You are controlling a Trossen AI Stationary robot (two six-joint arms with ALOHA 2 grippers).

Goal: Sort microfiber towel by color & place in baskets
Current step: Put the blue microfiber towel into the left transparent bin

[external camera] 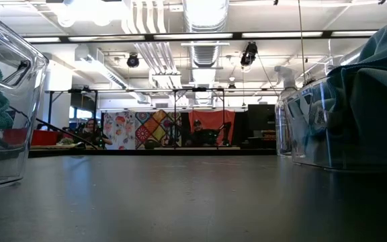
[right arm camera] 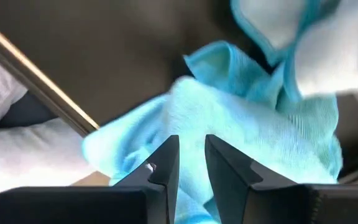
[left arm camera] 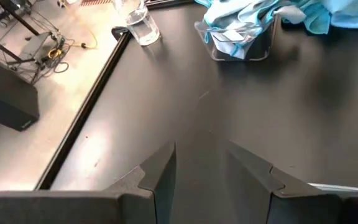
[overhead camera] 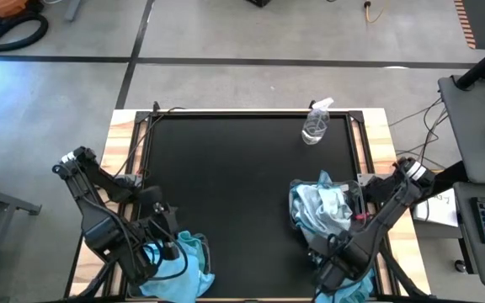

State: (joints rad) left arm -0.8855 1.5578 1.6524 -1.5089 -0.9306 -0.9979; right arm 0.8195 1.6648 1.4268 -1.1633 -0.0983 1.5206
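A clear basket [overhead camera: 320, 220] at the table's right holds pale light-blue towels [overhead camera: 317, 204], which spill over its rim [left arm camera: 238, 50]. A second basket [external camera: 5, 101] at the near left holds turquoise towels [overhead camera: 185, 263]. My left gripper [left arm camera: 201, 146] is beside that basket [overhead camera: 160, 252], open, with nothing between its fingers. My right gripper [right arm camera: 191, 138] is near the table's near right corner [overhead camera: 337, 271], pointing down, part open above a turquoise towel [right arm camera: 229, 143]. My right gripper holds nothing between its two fingers, coming from above and pointing down. The cloth [overhead camera: 349, 290] spreads out below the fingers.
A small clear spray bottle [overhead camera: 316, 124] stands at the far right of the black table [overhead camera: 234, 185]. A raised rail [left arm camera: 86, 112] runs along the table's edges. People sit in the room beyond the far edge [external camera: 197, 131].
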